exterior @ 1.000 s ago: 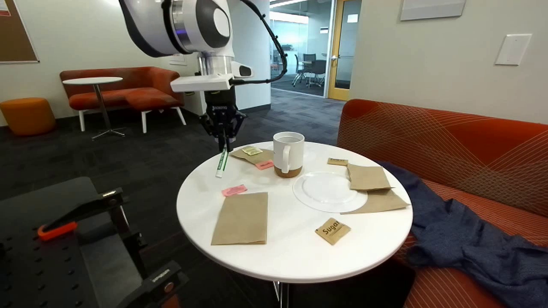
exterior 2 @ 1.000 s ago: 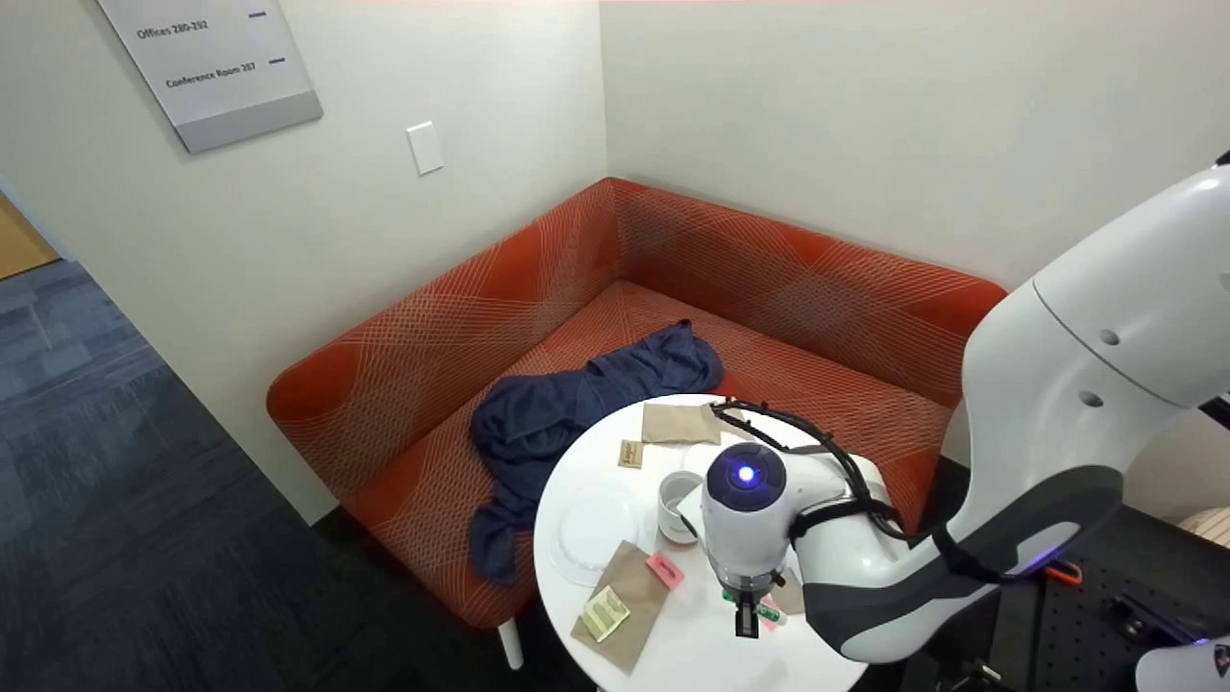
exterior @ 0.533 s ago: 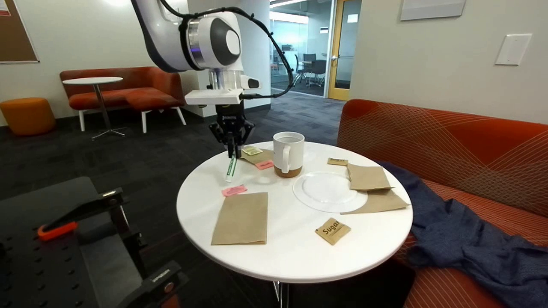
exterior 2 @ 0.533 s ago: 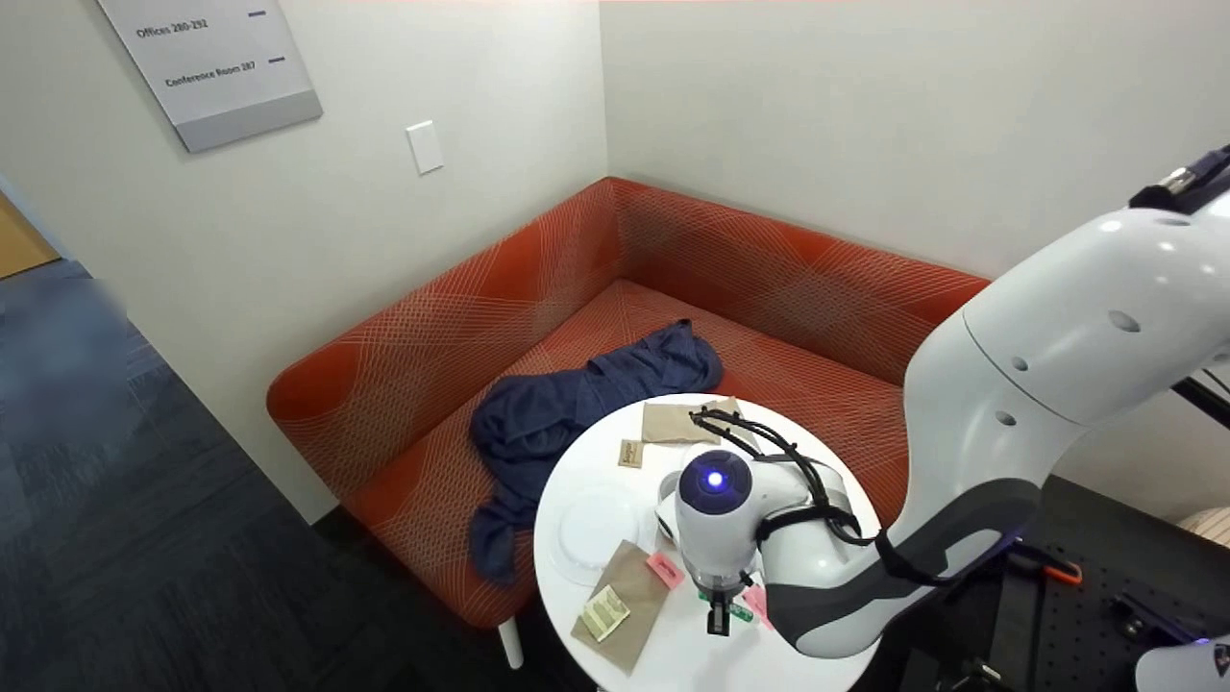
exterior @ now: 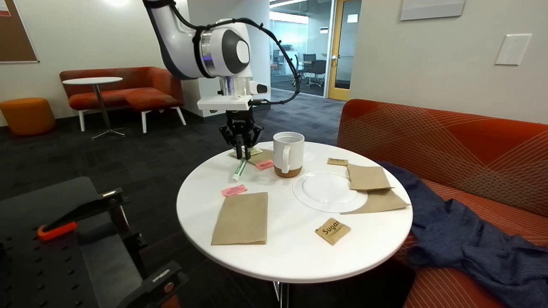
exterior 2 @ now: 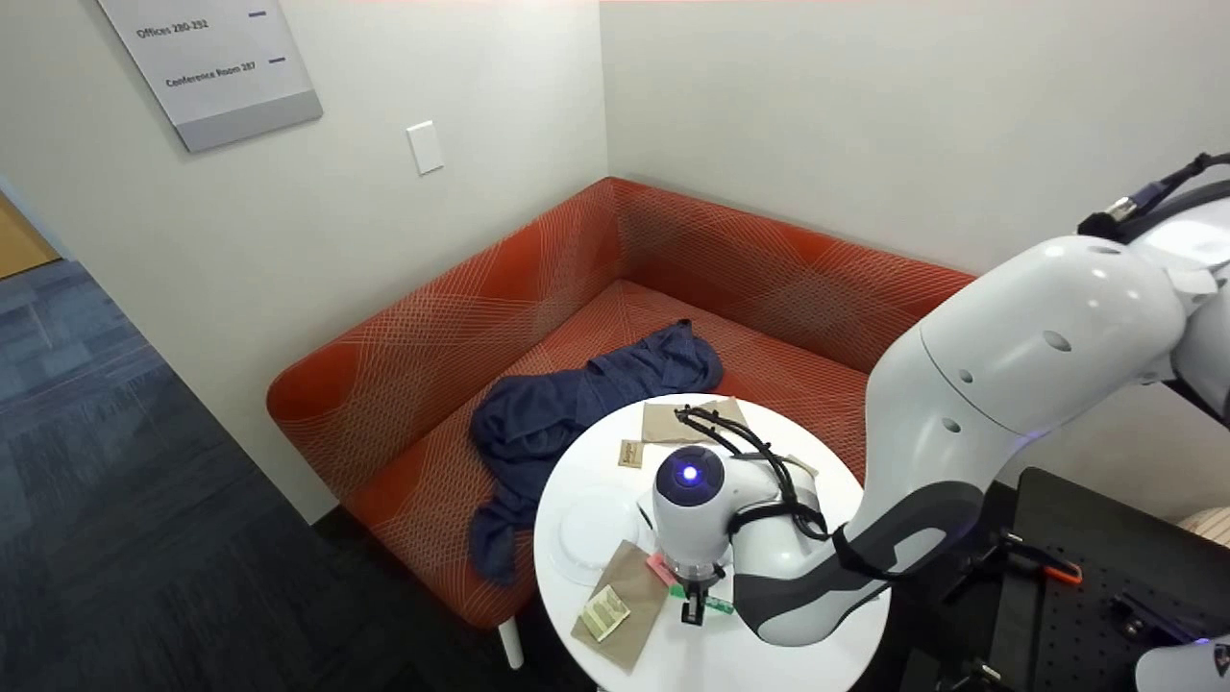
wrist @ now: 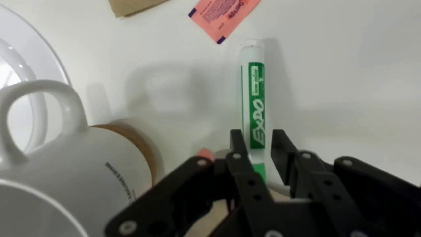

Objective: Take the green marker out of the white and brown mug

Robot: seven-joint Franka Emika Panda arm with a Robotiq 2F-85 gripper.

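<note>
The green marker (exterior: pixel 239 169) has a white barrel with a green label. It lies on or just above the white table, left of the mug, and also shows in the wrist view (wrist: pixel 257 105). The white and brown mug (exterior: pixel 288 149) stands upright; in the wrist view (wrist: pixel 108 158) it is at lower left. My gripper (exterior: pixel 243 155) points down over the marker's far end. In the wrist view the fingers (wrist: pixel 257 135) are apart, with the marker between or just below them and a gap at its right. The left finger hides part of the marker's left edge.
The white round table (exterior: pixel 265 269) holds a clear plate (exterior: pixel 327 190), brown napkins (exterior: pixel 242 218), a sugar packet (exterior: pixel 333 231) and pink packets (exterior: pixel 234 190). A yellow packet (exterior 2: pixel 605 614) lies on a napkin near the gripper. A red sofa (exterior: pixel 449 149) borders the table.
My gripper has moved down and to the right, closer to the mug, in an exterior view. The marker has moved right with it. The fingers now look farther apart.
</note>
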